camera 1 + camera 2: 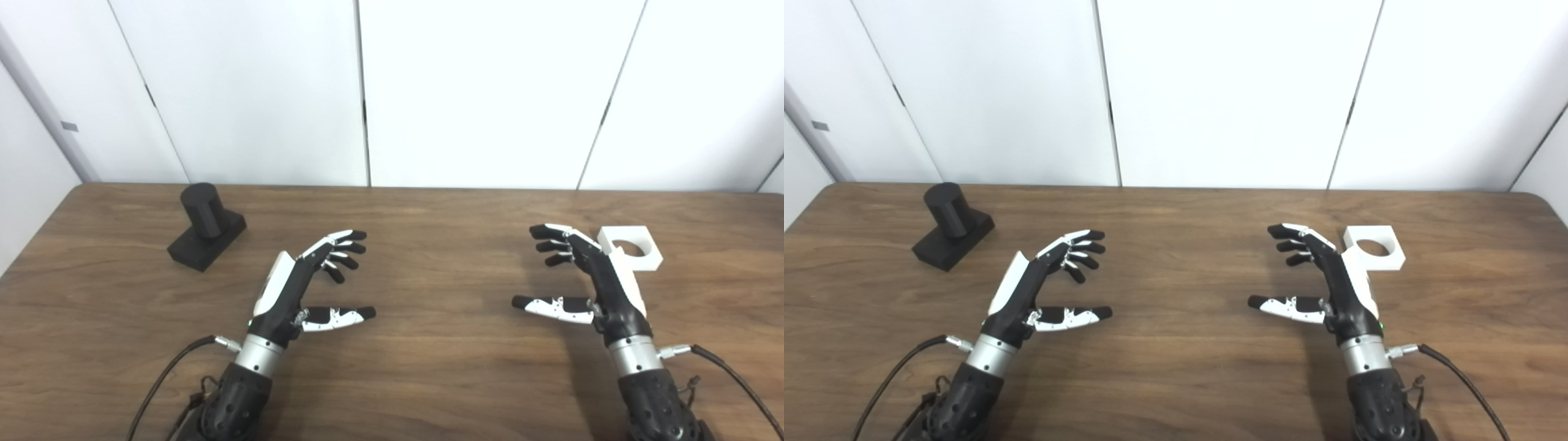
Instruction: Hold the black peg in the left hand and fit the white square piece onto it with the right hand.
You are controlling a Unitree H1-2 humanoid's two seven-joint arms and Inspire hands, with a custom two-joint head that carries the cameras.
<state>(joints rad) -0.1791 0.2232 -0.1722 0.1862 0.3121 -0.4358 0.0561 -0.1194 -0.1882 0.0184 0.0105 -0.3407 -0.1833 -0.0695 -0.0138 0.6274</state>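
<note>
Ahead and outboard of the left robot hand (306, 285) sits the black peg (205, 226), well apart from it, up toward the far-left corner of the counter (429, 367). Peg axis is upright: a round post on a flat block base, base skewed to the counter edge. Left robot hand is empty, fingers spread, thumb pointing inward, palm facing the centre, so it has to travel forward and left to reach the post.

White square piece (1375, 248) lies flat just beyond and outboard of the right robot hand (1329, 278), hole facing up. That hand is also empty with fingers apart. Its back overlaps the piece in both views; probably not touching, but I can't tell for sure.

Right side is much nearer its part than left. Nothing is gripped yet; both grasps are pending.
</note>
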